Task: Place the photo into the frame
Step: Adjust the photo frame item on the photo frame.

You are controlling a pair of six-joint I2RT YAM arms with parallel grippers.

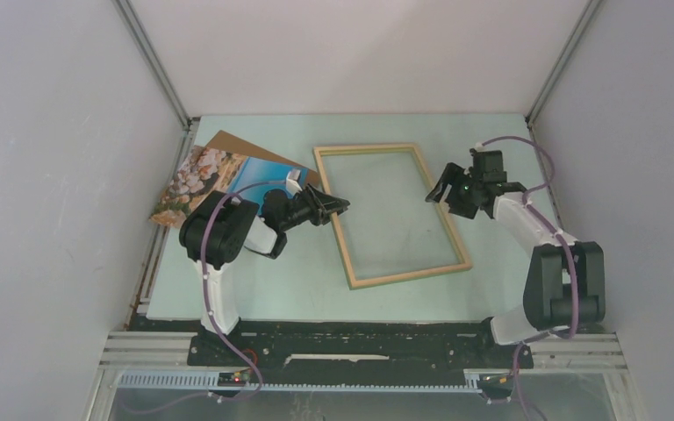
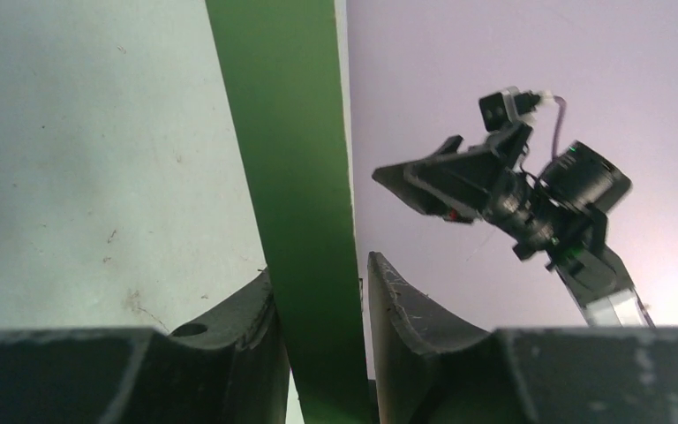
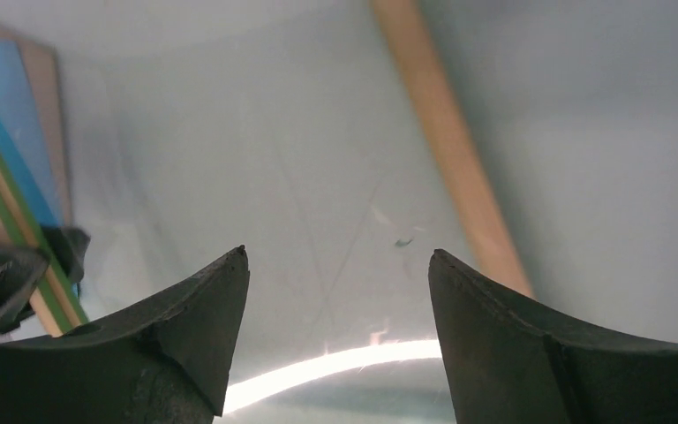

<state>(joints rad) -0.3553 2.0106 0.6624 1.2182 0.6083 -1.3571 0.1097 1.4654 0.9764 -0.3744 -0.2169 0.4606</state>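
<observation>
Presently left claw pinches frame rail (green underside, pale wood top); right claw spread.

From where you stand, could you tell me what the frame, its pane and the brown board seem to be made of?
Frame: apparently wood, pale matte tan on top, smooth green underneath.
Pane: clear glass or acrylic, cannot tell which; the table shows through it.
Board: probably cardboard or fibreboard, thin, flat, matte brown.
</observation>
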